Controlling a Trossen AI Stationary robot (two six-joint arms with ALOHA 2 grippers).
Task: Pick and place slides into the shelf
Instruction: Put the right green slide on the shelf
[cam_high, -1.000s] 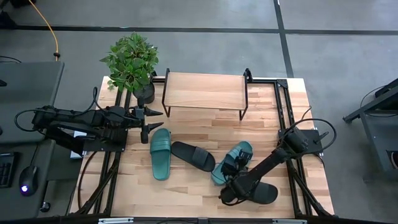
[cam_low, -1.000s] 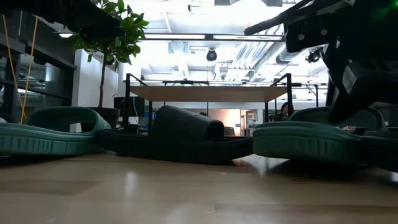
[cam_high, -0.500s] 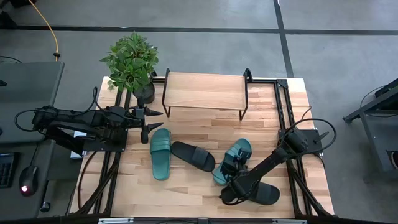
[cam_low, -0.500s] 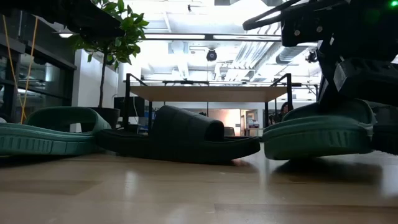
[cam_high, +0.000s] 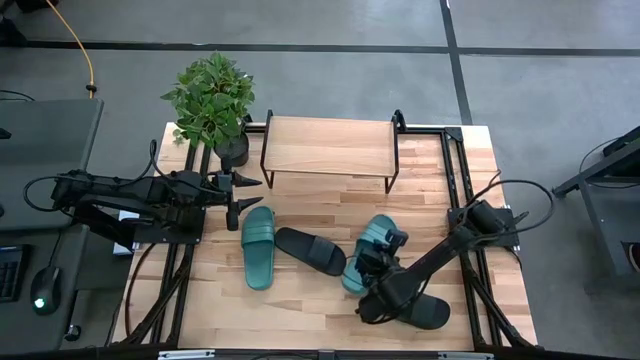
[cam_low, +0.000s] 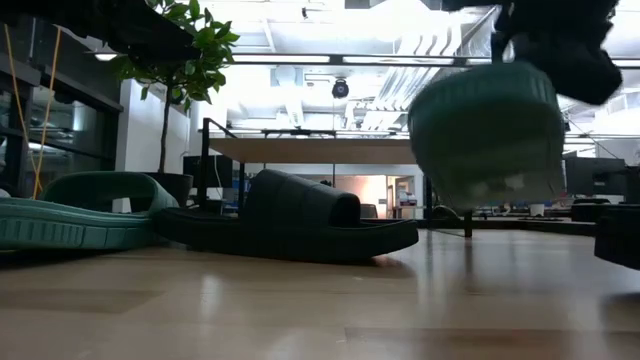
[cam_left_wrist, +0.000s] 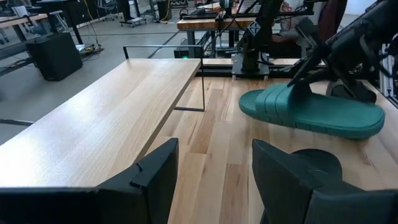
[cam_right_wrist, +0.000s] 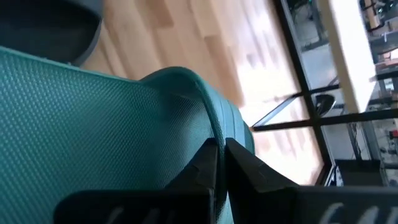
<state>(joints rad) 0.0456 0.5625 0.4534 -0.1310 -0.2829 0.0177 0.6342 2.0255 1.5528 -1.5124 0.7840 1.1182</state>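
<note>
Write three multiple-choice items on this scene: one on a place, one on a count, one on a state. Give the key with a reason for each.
1. Where does the leafy green potted plant stand?
A. On the shelf top
B. At the table corner beside the low light-wood shelf with black metal legs
C. Between the two arms

2. How many slides lie flat on the wooden table?
A. One
B. Three
C. Four

3. What is the state of the right gripper?
A. Shut on a teal-green rubbery slide held off the table
B. Open above the shelf
C. Shut on a black slide

Key: 1 B, the high view shows the pot on the table next to the shelf's end. 2 B, one teal slide and two black slides rest there. 3 A, the right wrist view shows its fingers pinching the teal edge, and the low view shows that slide in the air. The left gripper waits open near the plant.
</note>
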